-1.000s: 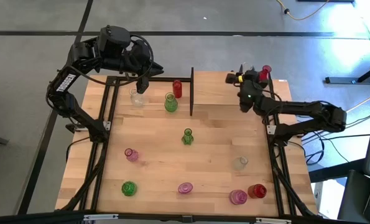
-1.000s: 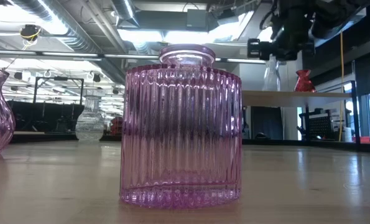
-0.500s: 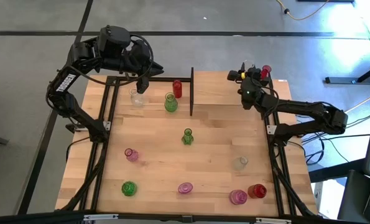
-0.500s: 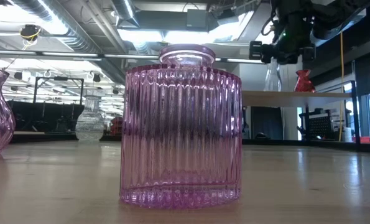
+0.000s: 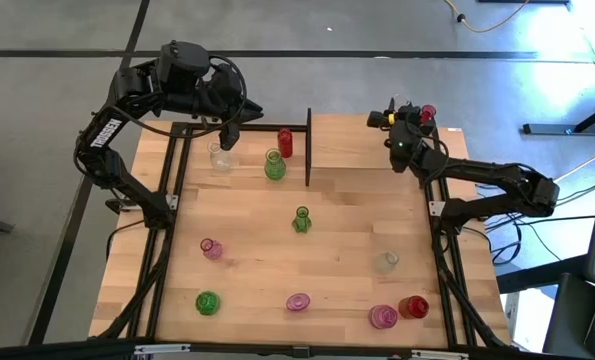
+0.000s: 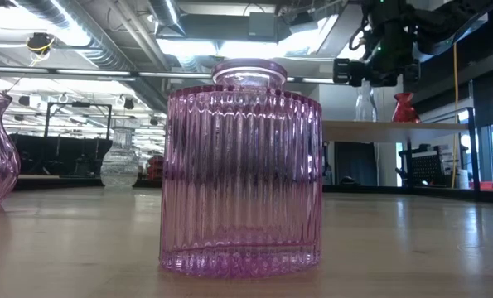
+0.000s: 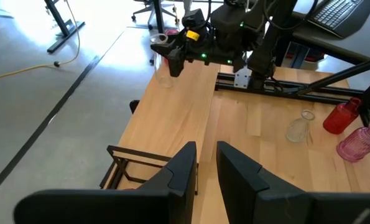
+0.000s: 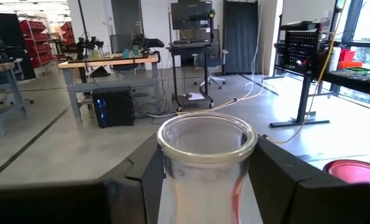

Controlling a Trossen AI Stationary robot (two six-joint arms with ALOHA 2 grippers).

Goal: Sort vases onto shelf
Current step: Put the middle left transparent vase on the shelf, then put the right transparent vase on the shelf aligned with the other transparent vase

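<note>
You are holding a clear vase (image 8: 206, 155) in the right pincer (image 5: 389, 120), whose fingers are pinching it at the neck, one on each side just under the rim. The vase is hanging upright, long axis vertical, mouth up, directly beneath the pincer. It is sitting over the shelf (image 6: 428, 128), just beside the red vase (image 5: 428, 112) that is already standing there, on the side of the red vase that faces the left arm.

That gap is the relation you are working with. The way to go is straight down from the pincer, and the red vase is standing close on one flank. So you are probably needing a plumb descent with no drift toward it. From the low view you cannot tell whether the clear vase's base is touching the board or hanging a little above it.

The left pincer (image 7: 206, 171) is hovering well apart from the red vase, across the shelf's black post, with its fingers nearly pressed together and pinching nothing. The right arm is far nearer, so the placing is falling to it. The remaining vases are standing on the tabletop, well apart from the red vase.
</note>
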